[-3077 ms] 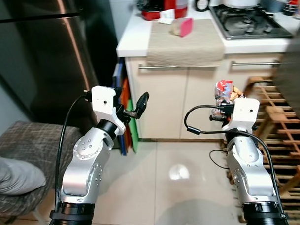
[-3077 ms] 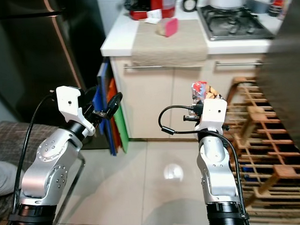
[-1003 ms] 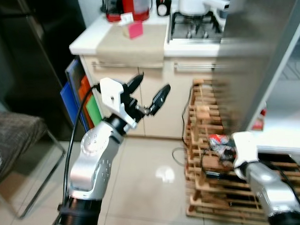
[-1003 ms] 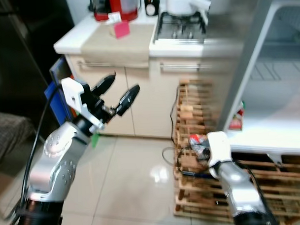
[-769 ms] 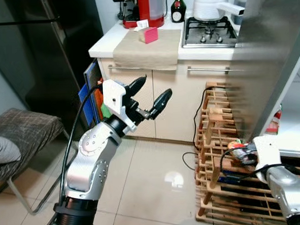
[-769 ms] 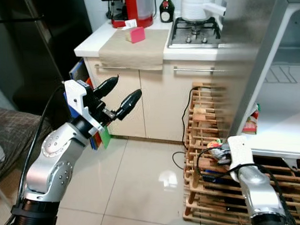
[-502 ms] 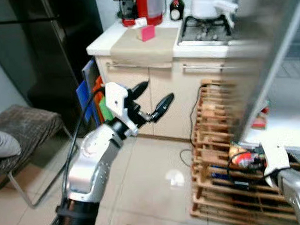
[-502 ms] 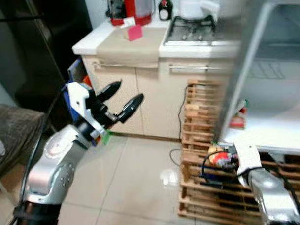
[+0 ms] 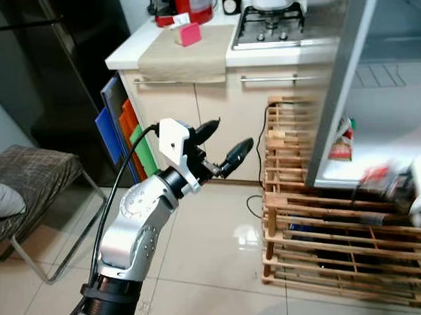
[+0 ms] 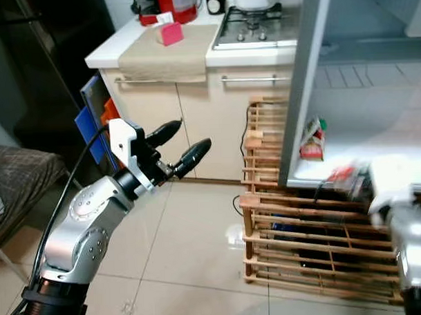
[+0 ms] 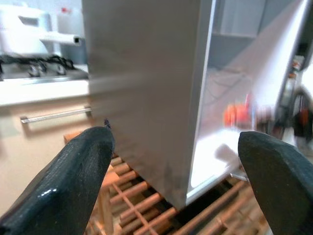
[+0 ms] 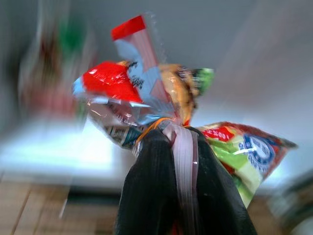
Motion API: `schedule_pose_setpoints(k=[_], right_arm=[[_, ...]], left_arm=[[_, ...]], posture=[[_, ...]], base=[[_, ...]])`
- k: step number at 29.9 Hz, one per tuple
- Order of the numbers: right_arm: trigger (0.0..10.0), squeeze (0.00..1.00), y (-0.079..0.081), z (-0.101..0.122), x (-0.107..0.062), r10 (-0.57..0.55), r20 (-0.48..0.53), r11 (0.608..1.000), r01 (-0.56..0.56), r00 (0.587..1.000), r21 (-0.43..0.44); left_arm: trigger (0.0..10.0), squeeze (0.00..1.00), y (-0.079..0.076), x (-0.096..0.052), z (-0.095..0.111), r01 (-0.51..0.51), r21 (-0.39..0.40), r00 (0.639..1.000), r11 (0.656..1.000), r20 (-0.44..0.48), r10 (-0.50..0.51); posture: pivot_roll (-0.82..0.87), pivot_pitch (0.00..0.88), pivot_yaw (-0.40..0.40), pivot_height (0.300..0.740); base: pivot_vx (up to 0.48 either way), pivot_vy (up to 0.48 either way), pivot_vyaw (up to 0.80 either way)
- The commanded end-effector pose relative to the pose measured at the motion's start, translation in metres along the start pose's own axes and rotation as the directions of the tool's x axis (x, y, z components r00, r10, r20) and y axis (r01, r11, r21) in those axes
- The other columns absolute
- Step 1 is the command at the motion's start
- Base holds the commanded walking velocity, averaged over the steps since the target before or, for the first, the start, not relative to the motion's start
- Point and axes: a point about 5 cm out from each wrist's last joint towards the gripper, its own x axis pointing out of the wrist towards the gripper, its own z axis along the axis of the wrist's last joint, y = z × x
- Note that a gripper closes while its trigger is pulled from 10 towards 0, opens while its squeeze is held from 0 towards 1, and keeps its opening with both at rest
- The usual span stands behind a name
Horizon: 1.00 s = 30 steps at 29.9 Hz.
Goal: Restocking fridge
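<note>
My right gripper (image 12: pixel 171 137) is shut on a bag of colourful snack packets (image 12: pixel 146 93) tied with a band. In the eye views the bag (image 10: pixel 346 177) is blurred, level with the front edge of the open fridge's white lower shelf (image 10: pixel 335 168). A small bag (image 10: pixel 311 140) stands on that shelf by the silver fridge wall (image 9: pixel 346 77). My left gripper (image 9: pixel 229 137) is open and holds nothing, raised in front of the cream cabinet. Its fingers (image 11: pixel 83 181) point towards the fridge.
A slatted wooden rack (image 9: pixel 323 223) with cables stands under the fridge opening. Behind is a counter (image 9: pixel 186 51) with a beige cloth, a pink item and a gas hob (image 9: pixel 268 27). Coloured boards (image 9: pixel 119 129) lean beside the cabinet. A checked chair (image 9: pixel 31 177) stands at the left.
The view has swung right, showing more of the fridge. My right gripper has moved with the snack bag from beside the rack to the fridge shelf. The left gripper has stayed open.
</note>
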Motion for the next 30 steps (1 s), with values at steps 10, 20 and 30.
schedule_pose_setpoints(k=[10, 20, 30], right_arm=[[10.0, 0.0, 0.042, 0.003, 0.027, -0.052, 0.051, 0.991, 0.045, 0.997, 0.124], [10.0, 0.0, 0.083, -0.021, 0.039, -0.042, 0.016, 0.992, 0.04, 0.999, 0.122], [10.0, 0.0, 0.077, -0.024, 0.04, -0.064, 0.035, 0.992, 0.06, 0.997, 0.107]], left_arm=[[10.0, 0.0, 0.0, 0.014, -0.017, 0.062, 0.034, 0.991, 0.998, -0.121, -0.057], [10.0, 0.0, -0.007, 0.021, -0.011, 0.126, 0.003, 0.987, 0.992, -0.099, -0.125], [10.0, 0.0, -0.021, 0.027, -0.01, 0.16, -0.039, 0.986, 0.986, -0.042, -0.162]], posture=[[-0.06, 0.0, 0.065, 0.74], [-0.02, 0.0, 0.094, 0.74], [-0.06, 0.0, 0.088, 0.74]], base=[[0.0, 0.0, 0.0], [0.144, -0.124, 0.0], [0.394, -0.255, 0.0]])
